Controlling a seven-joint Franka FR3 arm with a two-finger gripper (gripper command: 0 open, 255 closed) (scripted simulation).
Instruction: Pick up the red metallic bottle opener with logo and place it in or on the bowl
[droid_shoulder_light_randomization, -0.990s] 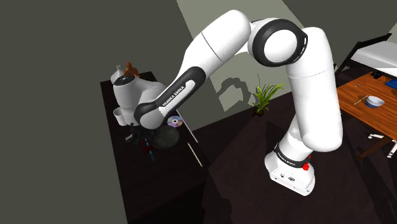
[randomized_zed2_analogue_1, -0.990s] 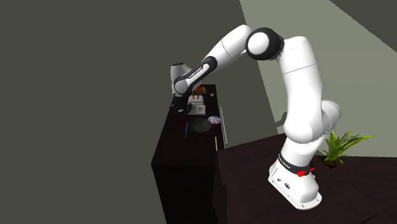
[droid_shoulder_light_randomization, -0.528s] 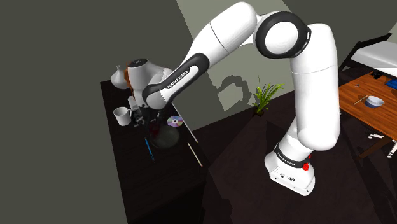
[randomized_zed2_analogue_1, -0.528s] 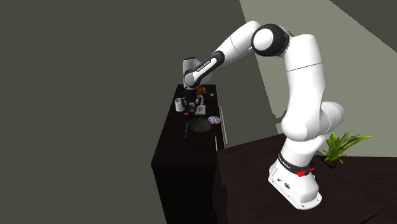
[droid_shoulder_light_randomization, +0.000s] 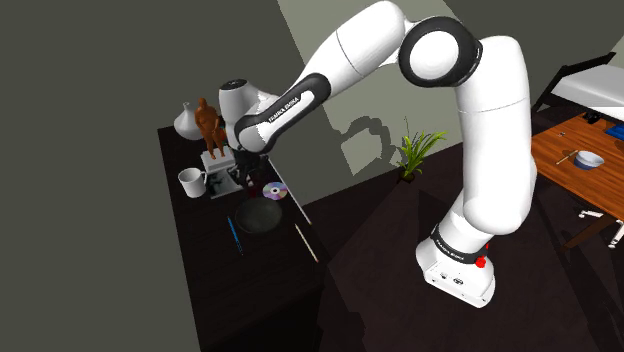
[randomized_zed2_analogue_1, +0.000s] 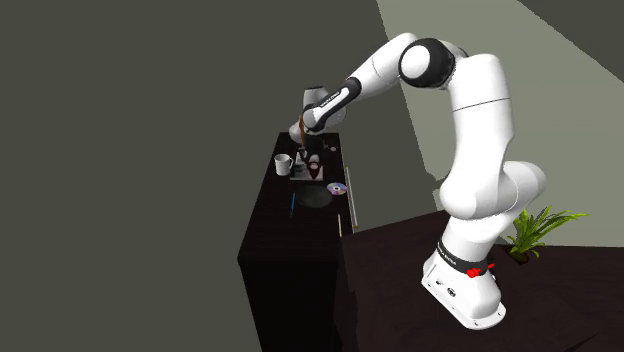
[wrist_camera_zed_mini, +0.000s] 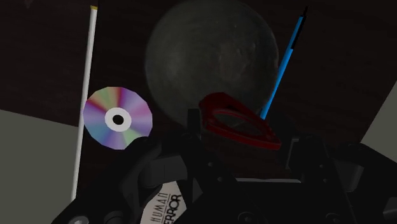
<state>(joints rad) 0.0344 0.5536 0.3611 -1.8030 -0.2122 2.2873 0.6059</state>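
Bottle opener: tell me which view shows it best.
The wrist view: the red bottle opener sits close and large in the gripper, with the dark bowl beyond. In both exterior views it is at most a tiny dark speck under the gripper, too small to tell shape.

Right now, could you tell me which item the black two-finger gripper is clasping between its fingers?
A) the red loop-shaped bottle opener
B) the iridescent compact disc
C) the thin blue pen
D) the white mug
A: in the wrist view the red loop-shaped bottle opener sits clasped in the black two-finger gripper, with the dark round bowl beyond it, while the iridescent compact disc and thin blue pen lie apart.
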